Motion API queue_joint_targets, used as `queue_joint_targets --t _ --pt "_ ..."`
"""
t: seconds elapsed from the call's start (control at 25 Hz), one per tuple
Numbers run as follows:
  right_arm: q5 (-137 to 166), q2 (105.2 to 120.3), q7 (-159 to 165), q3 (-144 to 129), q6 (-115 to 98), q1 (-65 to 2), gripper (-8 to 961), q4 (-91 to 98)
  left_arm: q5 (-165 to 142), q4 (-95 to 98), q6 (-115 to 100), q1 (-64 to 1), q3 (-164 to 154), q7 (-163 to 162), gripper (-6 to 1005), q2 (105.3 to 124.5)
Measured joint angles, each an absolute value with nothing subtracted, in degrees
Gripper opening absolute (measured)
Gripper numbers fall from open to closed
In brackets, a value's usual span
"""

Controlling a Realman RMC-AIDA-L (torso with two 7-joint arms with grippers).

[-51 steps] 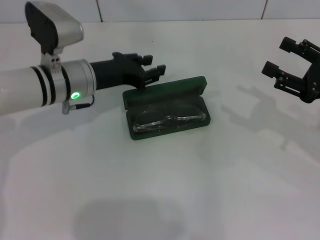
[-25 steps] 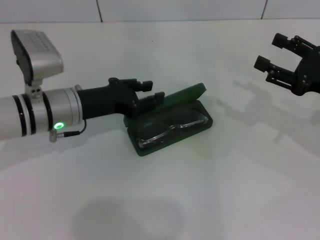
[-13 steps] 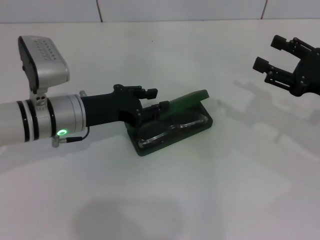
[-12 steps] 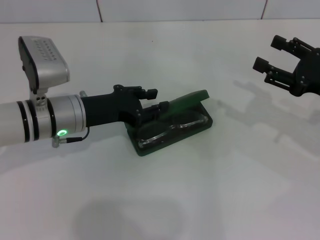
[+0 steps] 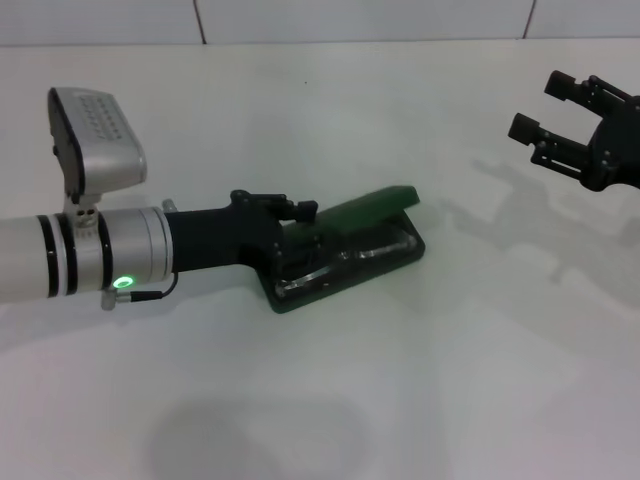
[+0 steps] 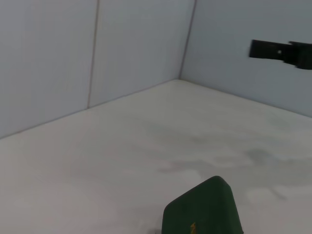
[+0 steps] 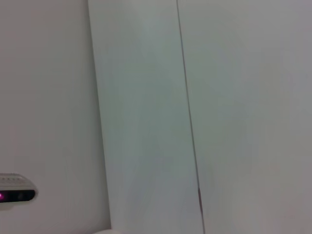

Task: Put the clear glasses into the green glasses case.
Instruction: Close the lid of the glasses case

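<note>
Tipping lower than before, green glasses case (image 5: 350,245) lid under left gripper (image 5: 296,222).

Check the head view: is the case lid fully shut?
No: the lid of the case is tilted partway down with a gap left, the glasses visible inside, and the left gripper at the lid's end.

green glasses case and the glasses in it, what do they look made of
Green glasses case: probably hard plastic or a rigid covered shell, dark green, low sheen; its lid holds a firm, flat shape half closed. Clear glasses: seemingly colourless transparent plastic, showing only as faint glossy outlines against the dark lining.
</note>
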State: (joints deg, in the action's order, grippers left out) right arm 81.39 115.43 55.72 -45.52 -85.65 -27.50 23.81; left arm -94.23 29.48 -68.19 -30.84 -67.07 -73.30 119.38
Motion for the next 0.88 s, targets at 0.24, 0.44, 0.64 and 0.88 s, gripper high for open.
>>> queue_joint_targets --t 0.24,0.44,0.64,0.88 --pt "81.4 115.40 55.7 -45.5 -85.4 -27.5 769 23.8 -95.3 30.2 -71.4 -30.6 -66.7 -73.1 441 119.32" --pt "81.4 115.40 55.7 -46.0 -85.3 -27.5 769 23.8 -95.0 30.9 -73.2 -30.5 -66.0 -73.1 441 119.34" --pt "81.4 115.39 55.6 -46.1 -85.3 -27.5 768 23.8 -92.0 31.9 -75.3 -30.5 -66.0 -73.2 441 119.38" --pt "81.4 115.47 55.5 -46.1 -85.3 -27.3 768 23.8 -87.8 32.1 -75.4 -30.6 -65.9 -73.6 441 119.15"
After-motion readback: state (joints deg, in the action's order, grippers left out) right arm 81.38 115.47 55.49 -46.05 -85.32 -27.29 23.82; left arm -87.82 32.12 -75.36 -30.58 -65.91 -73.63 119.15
